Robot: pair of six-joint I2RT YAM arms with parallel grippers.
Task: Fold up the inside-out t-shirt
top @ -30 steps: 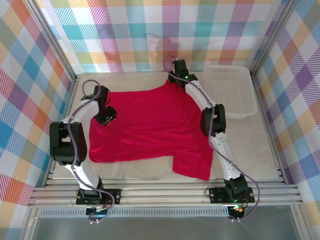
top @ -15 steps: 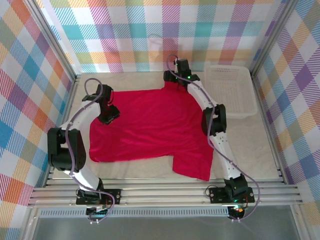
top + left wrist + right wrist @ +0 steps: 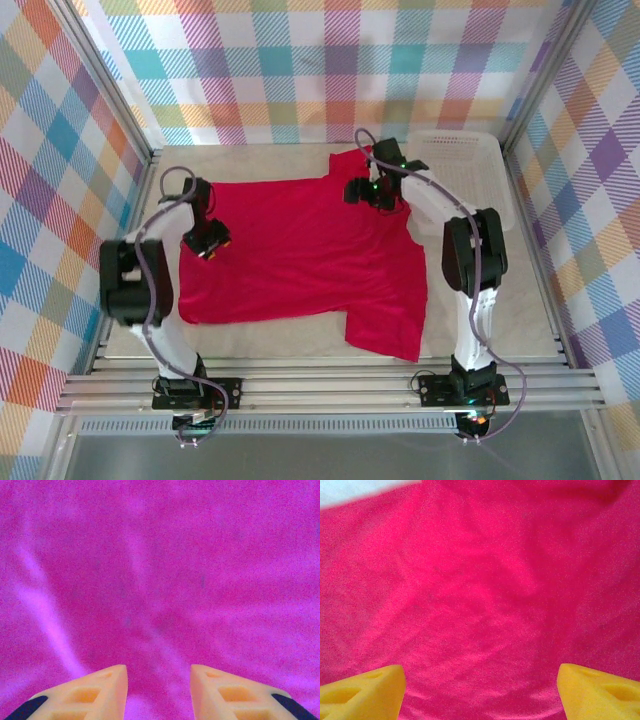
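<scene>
The inside-out t-shirt (image 3: 300, 250) is bright red and lies spread flat across the middle of the table, with one sleeve pointing to the near right. My left gripper (image 3: 207, 243) hovers over the shirt's left edge. In the left wrist view its fingertips (image 3: 159, 672) stand apart, with nothing between them and the red cloth (image 3: 160, 580) just below. My right gripper (image 3: 360, 190) is above the shirt's far right part. In the right wrist view its jaws (image 3: 480, 672) are wide open over smooth cloth (image 3: 480, 580), holding nothing.
A white plastic basket (image 3: 460, 180) stands at the far right, close to the right arm. Bare beige tabletop (image 3: 520, 290) runs along the right side and the near edge. Plaid walls and metal rails enclose the table.
My right gripper has opened, let go of the shirt's far edge, and swung right and nearer over the cloth. My left gripper has shifted slightly toward the near left and its jaws have widened.
</scene>
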